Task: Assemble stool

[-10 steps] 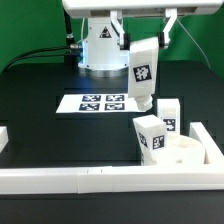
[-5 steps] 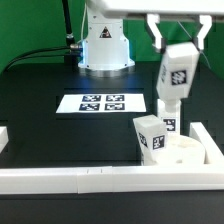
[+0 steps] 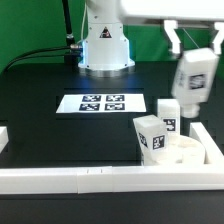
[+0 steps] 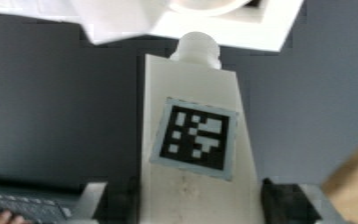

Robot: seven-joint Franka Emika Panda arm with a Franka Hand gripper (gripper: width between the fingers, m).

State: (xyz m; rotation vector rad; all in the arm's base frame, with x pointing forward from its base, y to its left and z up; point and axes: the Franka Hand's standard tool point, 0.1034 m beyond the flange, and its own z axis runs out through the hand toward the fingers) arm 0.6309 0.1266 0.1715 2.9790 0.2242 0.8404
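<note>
In the exterior view, the gripper (image 3: 196, 48) is clamped on a tagged leg block (image 3: 193, 80), high above the seat (image 3: 182, 153) at that view's right. In the wrist view, the block sits between the fingers (image 4: 98, 200). It looks light, stiff and smooth, best pinched on its flat sides.

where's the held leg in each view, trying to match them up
Exterior view: the leg is held in the air at the exterior view's right, blurred.
Wrist view: the leg runs through the picture's middle, tag toward the camera.
Shared landmark: the tool, shut on the leg in both.
</note>
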